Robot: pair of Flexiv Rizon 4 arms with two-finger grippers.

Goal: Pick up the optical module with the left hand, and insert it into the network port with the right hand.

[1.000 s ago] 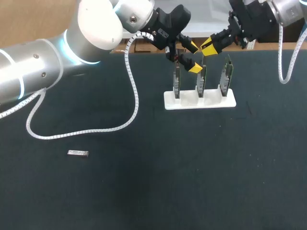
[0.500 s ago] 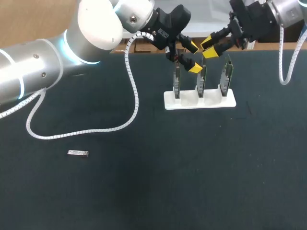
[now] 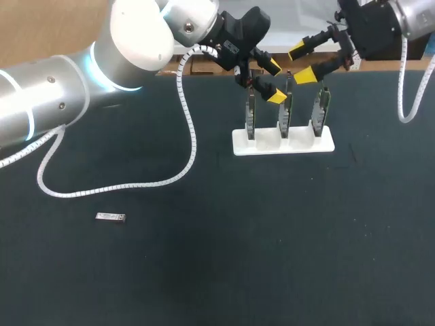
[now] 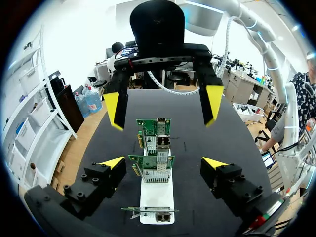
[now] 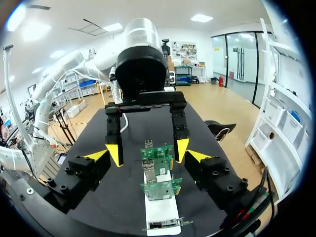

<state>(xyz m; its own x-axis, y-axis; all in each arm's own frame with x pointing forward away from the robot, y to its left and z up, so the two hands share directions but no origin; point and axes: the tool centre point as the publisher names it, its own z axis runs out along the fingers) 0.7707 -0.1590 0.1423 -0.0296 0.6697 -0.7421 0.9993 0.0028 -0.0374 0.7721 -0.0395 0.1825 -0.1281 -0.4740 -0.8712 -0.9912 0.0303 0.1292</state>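
My left gripper [image 3: 274,81] hangs over the back of the table [image 3: 224,272], just above the white stand [image 3: 283,142]. Its yellow-tipped fingers are spread wide and hold nothing. My right gripper [image 3: 302,64] hangs close beside it, a little higher and to the right. Its fingers are also spread apart and empty, and the two grippers face each other across the stand.

Three green cards [image 3: 285,114] stand upright in a row in the stand. In both wrist views they sit below and between the open fingers, and no finger touches them.

The small silver module [image 3: 111,217] lies flat on the dark table on my left side, well apart from the stand and both grippers.
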